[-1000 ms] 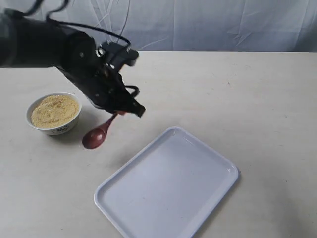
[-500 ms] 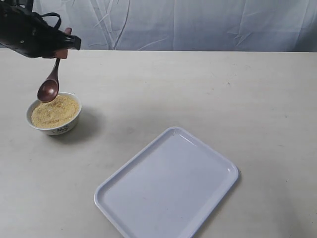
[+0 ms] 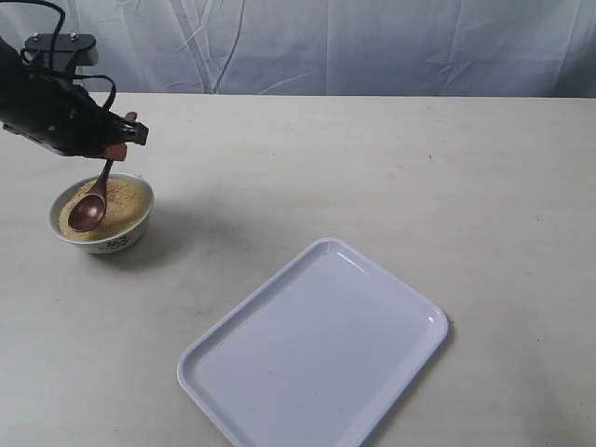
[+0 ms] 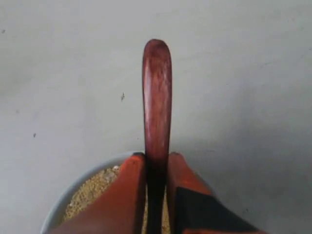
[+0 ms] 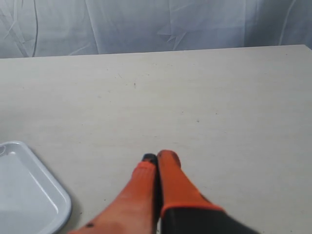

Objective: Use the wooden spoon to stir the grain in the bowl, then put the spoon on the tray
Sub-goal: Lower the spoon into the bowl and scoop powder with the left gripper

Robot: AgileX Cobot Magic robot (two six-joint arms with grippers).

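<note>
Clamping the wooden spoon (image 4: 156, 97), left jaws hang above the bowl (image 4: 57, 209).

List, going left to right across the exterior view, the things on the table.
Small round white ceramic bowl of sandy yellow grain → large flat white rectangular plastic tray. The dark reddish-brown wooden spoon, held by the left gripper, overlaps the bowl, so it is left out.
</note>
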